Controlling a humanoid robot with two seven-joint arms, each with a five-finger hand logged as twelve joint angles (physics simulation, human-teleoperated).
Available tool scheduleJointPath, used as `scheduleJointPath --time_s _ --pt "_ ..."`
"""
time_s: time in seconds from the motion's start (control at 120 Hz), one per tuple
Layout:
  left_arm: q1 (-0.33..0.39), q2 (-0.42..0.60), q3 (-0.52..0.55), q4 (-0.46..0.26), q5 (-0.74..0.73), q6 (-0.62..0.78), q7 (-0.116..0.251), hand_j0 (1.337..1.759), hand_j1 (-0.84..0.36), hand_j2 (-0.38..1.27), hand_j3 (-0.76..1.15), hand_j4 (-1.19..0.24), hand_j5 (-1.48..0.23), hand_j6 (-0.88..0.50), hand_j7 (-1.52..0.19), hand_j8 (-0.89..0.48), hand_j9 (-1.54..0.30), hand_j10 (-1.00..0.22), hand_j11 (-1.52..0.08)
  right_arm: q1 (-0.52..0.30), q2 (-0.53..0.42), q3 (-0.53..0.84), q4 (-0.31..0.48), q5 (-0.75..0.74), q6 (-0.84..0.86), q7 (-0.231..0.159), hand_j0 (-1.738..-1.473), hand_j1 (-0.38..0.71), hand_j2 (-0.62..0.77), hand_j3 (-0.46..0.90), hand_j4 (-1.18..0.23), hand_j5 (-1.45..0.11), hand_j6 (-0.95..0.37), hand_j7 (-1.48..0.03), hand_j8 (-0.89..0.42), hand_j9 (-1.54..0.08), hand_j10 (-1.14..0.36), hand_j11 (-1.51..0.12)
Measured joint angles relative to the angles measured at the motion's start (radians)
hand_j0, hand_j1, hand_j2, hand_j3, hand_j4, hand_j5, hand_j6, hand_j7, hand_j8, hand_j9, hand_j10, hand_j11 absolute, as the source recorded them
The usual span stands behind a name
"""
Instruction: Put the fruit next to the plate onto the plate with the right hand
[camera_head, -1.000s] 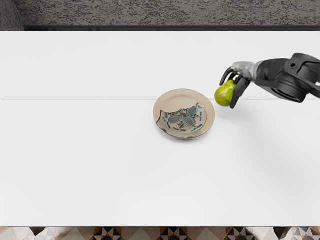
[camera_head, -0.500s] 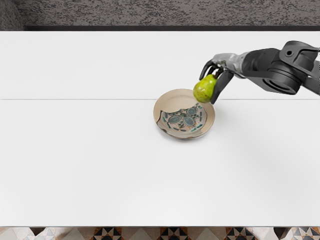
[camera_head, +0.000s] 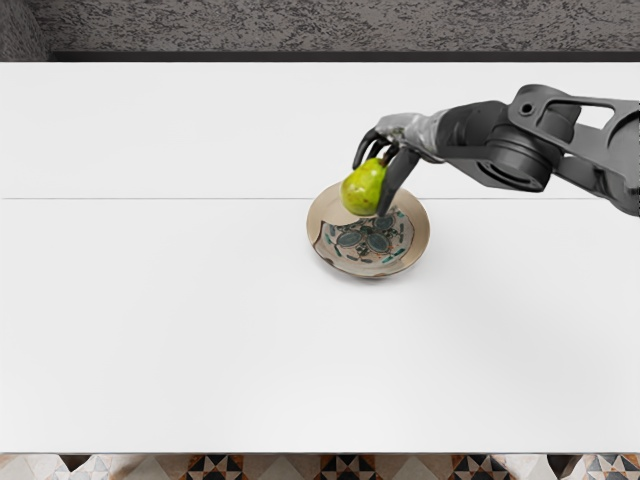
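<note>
With the dark right hand (camera_head: 390, 148) curled round the green-yellow pear (camera_head: 362, 187), go down slowly onto the round painted plate (camera_head: 319, 232), then let go.

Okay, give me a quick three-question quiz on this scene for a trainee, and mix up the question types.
1. True or false: the pear lies in the plate with no hand on it.
2. Multiple choice: the right hand is A) open, B) shut on the pear, C) curled and empty.
3. Fill in: the arm carrying the pear enters from the picture's ___ edge.

Key: 1 false, fingers grip the pear, which is held above the plate. 2 B. 3 right.
</note>
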Motion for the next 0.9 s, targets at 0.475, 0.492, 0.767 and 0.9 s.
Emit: scheduleJointPath --time_s 0.475,0.492,0.767,0.9 --pt "0.001 0.0 0.0 0.0 0.0 0.0 0.0 1.658 0.33 0.0 0.0 -0.01 -0.02 -0.01 -0.02 -0.01 -0.02 -0.01 -0.02 0.022 0.051 0.001 -0.036 -0.007 0.003 0.0 -1.658 -0.26 0.08 0.0 -0.07 -0.17 -0.05 -0.16 -0.06 -0.16 -0.12 -0.16" --pt "0.001 0.0 0.0 0.0 0.0 0.0 0.0 1.658 0.33 0.0 0.0 -0.01 -0.02 -0.01 -0.02 -0.01 -0.02 -0.01 -0.02 0.023 0.048 0.005 -0.032 -0.001 0.004 0.0 -1.658 -0.27 0.08 0.0 -0.07 -0.15 -0.05 -0.15 -0.06 -0.15 -0.11 -0.15" --pt "0.002 0.0 0.0 0.0 0.0 0.0 0.0 1.658 0.33 0.0 0.0 -0.01 -0.02 -0.01 -0.02 -0.01 -0.02 -0.01 -0.02 0.012 -0.063 0.128 0.136 0.255 0.103 0.0 -1.658 -0.33 0.02 0.0 -0.02 -0.04 -0.01 -0.04 -0.02 -0.04 -0.03 -0.04" --pt "0.002 0.0 0.0 0.0 0.0 0.0 0.0 1.658 0.33 0.0 0.0 -0.01 -0.02 -0.01 -0.02 -0.01 -0.02 -0.01 -0.02 -0.047 -0.107 0.228 0.19 0.394 0.271 0.0 -1.658 -0.34 0.01 0.0 -0.01 -0.02 -0.01 -0.02 -0.01 -0.02 -0.02 -0.02"
